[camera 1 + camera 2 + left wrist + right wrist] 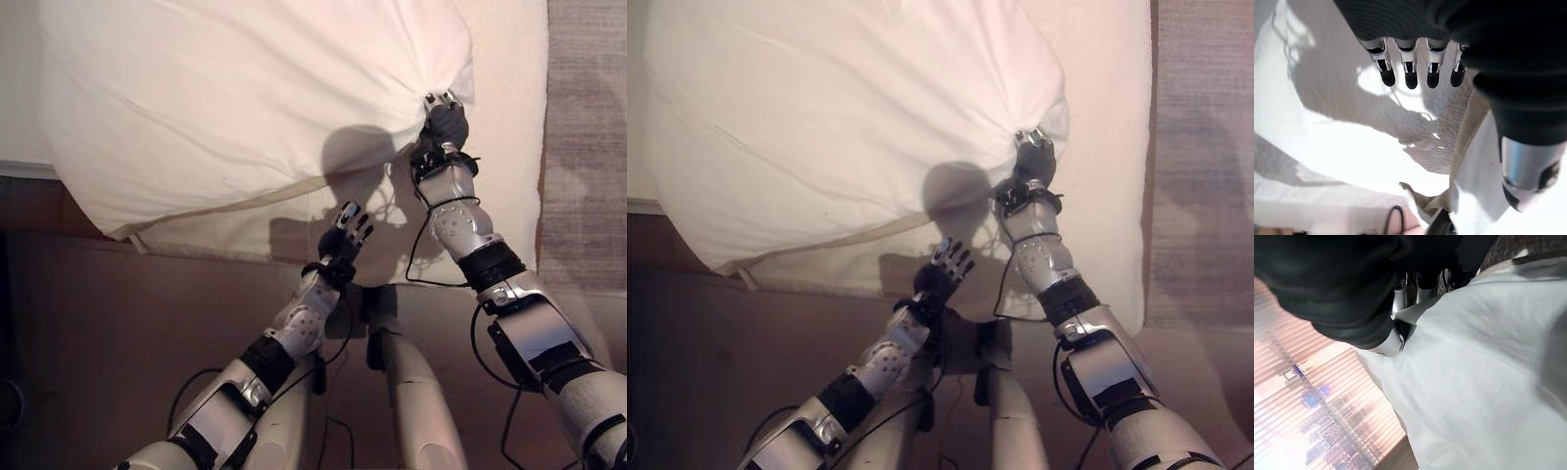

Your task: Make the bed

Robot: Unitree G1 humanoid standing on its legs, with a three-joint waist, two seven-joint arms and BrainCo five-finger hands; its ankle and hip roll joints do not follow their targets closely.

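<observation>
Bunching at one corner, the white pillow (245, 108) lies across the bed (509, 117), its near edge lying on the mattress just short of its side. It looks soft, bulky and light: the fabric gathers into radiating creases where it is pinched, so it will sag and swing rather than keep its shape. A corner or a seam edge seems the sensible hold, since the smooth case offers little purchase on its broad face.

The right robot hand (443, 122) has its fingers curled into that gathered corner, gripping the cloth. The left robot hand (345, 233) hovers near the mattress edge below the pillow, fingers straight and spread, holding nothing.

From the head camera the whole pillow and both arms are laid out. From the left wrist, the textured bed sheet (1352, 107) and a beige seam flap of the pillow show past the straight fingers (1410, 78). From the right wrist, the case's weave appears close up against the dark cover, with a bright slatted surface behind.
</observation>
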